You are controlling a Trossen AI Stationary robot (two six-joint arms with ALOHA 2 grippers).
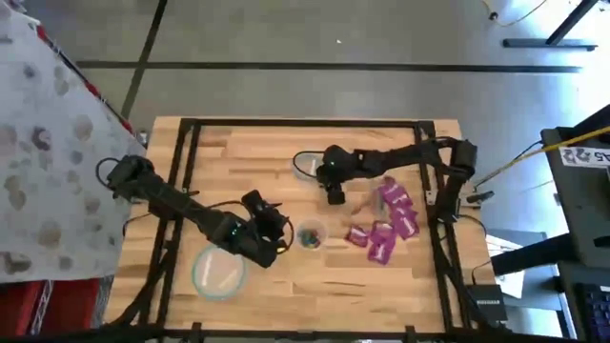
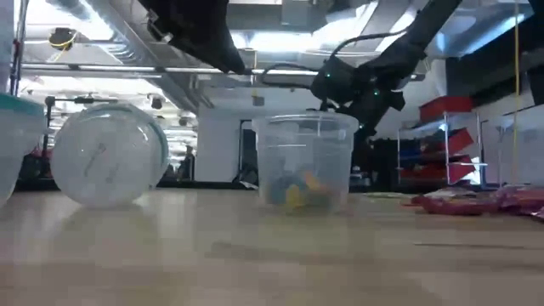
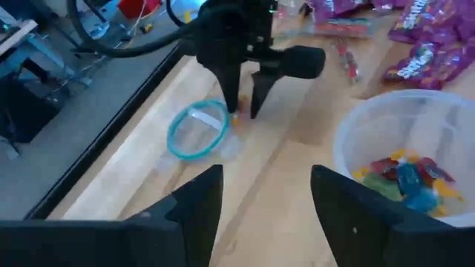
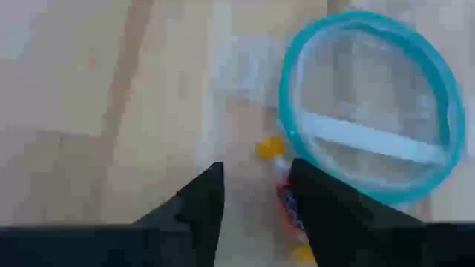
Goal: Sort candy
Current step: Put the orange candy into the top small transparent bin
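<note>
Sorting partly done: the clear cup [image 1: 311, 234] mid-table already holds a few mixed candies, but the magenta packets [image 1: 389, 221] are unsorted in a pile toward the right edge. Right hand [image 1: 335, 195] points down beside the teal-rimmed bowl [image 1: 307, 165] near the far edge, fingers part open over a thin red-and-yellow candy [image 4: 286, 194]. Left hand [image 1: 270, 225] waits wide and empty, near the front bowl [image 1: 218, 272].
</note>
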